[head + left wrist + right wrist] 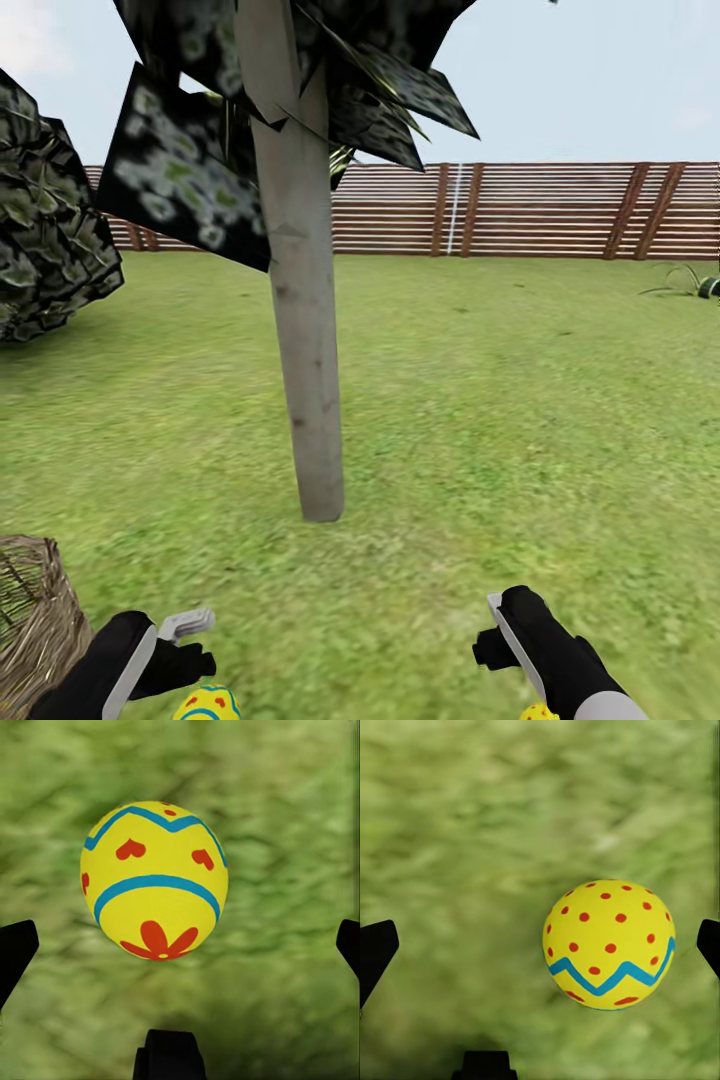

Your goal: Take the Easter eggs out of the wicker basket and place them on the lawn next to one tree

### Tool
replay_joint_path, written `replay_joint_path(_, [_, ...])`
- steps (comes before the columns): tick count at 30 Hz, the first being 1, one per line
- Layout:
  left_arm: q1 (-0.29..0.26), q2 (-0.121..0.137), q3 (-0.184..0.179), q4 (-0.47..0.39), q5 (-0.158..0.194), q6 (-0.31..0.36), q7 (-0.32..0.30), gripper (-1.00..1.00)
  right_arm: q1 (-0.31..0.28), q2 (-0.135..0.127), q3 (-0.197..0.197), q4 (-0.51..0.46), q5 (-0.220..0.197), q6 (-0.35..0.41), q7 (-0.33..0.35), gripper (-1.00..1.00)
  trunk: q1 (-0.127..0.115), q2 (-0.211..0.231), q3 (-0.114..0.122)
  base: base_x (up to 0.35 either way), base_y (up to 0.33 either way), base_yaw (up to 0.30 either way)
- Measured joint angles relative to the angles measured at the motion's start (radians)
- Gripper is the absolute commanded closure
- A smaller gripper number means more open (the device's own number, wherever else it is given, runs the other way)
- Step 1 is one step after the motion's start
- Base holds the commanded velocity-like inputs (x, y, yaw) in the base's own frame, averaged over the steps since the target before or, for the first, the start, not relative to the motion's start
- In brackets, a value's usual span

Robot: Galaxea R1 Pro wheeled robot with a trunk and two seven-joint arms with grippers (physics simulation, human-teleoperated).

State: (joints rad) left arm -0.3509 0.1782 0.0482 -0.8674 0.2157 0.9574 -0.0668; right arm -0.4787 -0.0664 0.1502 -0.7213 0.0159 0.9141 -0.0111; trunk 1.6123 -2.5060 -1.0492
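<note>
Both grippers, left (190,645) and right (495,630), hover low, jaws open (eggs (154,881) on lawn (520,400)).

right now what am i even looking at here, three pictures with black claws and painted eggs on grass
These are simulator renders from a wheeled robot with two arms. The big picture comes from its head camera, looking down past the left gripper and right gripper at a pale-trunked tree on the green lawn, with a brown wicker basket at its left. The other two come from cameras near each gripper. Both grippers are open and hold nothing. Below the left one lies a yellow egg with blue bands and red hearts; below the right one, a yellow egg with red dots and a blue zigzag. Both eggs rest on grass.
</note>
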Motion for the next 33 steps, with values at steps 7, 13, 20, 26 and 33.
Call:
replay_joint_path(7, [0.000,-0.002,-0.001,0.000,0.000,0.001,0.000,-1.00,0.000,0.000,0.000,0.000,0.000,0.000,0.000,-1.00,-0.003,0.002,0.027,0.000,0.000,0.000])
replay_joint_path(13, [0.000,-0.002,0.000,0.000,0.000,0.002,0.000,-1.00,0.000,0.000,0.000,0.000,0.000,0.000,-0.001,-1.00,-0.006,0.003,0.050,0.000,0.000,0.000])
replay_joint_path(20, [0.000,-0.002,0.000,0.000,0.000,0.002,0.000,-1.00,0.000,0.000,0.000,0.000,0.000,0.000,-0.001,-1.00,-0.009,0.005,0.077,0.000,0.000,0.000])
replay_joint_path(26, [0.000,-0.002,-0.001,0.000,0.000,0.002,0.000,-1.00,0.000,0.000,0.000,0.000,0.000,0.000,-0.001,-1.00,-0.012,0.006,0.101,0.000,0.000,0.000])
replay_joint_path(33, [0.000,-0.002,-0.001,0.000,0.000,0.003,0.000,-1.00,0.000,0.000,0.000,0.000,0.000,0.000,-0.001,-1.00,-0.035,0.048,0.123,0.000,0.000,0.000])
